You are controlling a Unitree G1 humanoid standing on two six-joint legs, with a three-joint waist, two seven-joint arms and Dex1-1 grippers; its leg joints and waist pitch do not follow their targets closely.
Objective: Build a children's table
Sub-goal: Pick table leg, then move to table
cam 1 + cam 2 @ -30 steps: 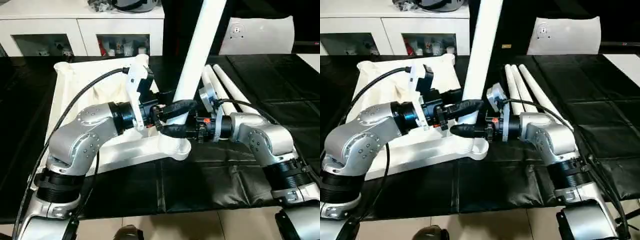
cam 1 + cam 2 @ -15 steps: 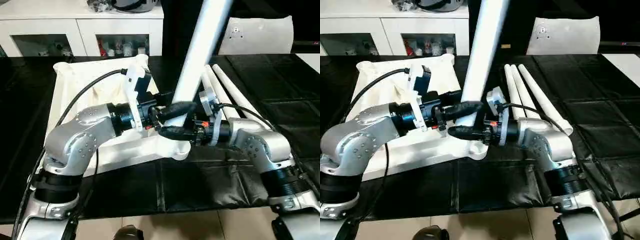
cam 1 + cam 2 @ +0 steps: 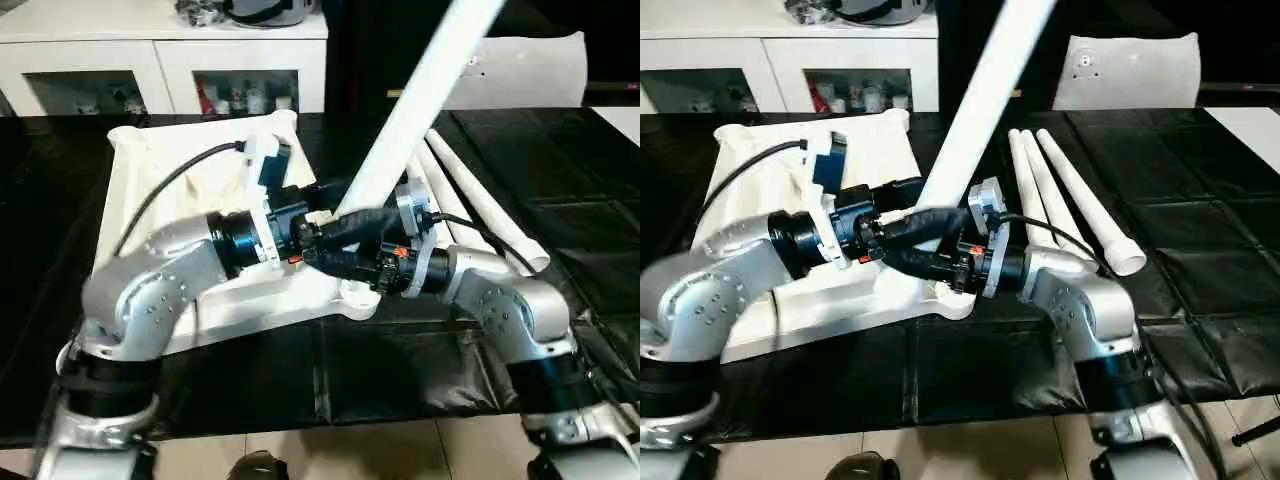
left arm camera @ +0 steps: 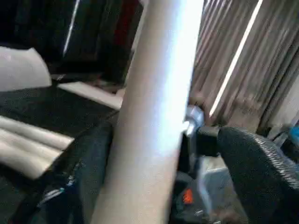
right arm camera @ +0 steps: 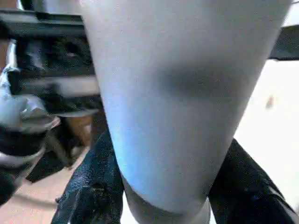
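Observed: the long white tapered tubular leg (image 3: 420,110) has its foot at the round corner socket (image 3: 355,295) of the white plastic rectangular children's-table panel (image 3: 150,170), which lies on the black-covered tabletop (image 3: 450,350), and it leans toward 1 o'clock. The right tool (image 5: 166,186) pinches the leg low down, while the left tool (image 4: 168,154) stands spread around it; three spare white legs (image 3: 480,200) lie at 2 o'clock. Recommendation: bring the leg upright over the socket, grip with both tools, then press straight down, without levering the rim.
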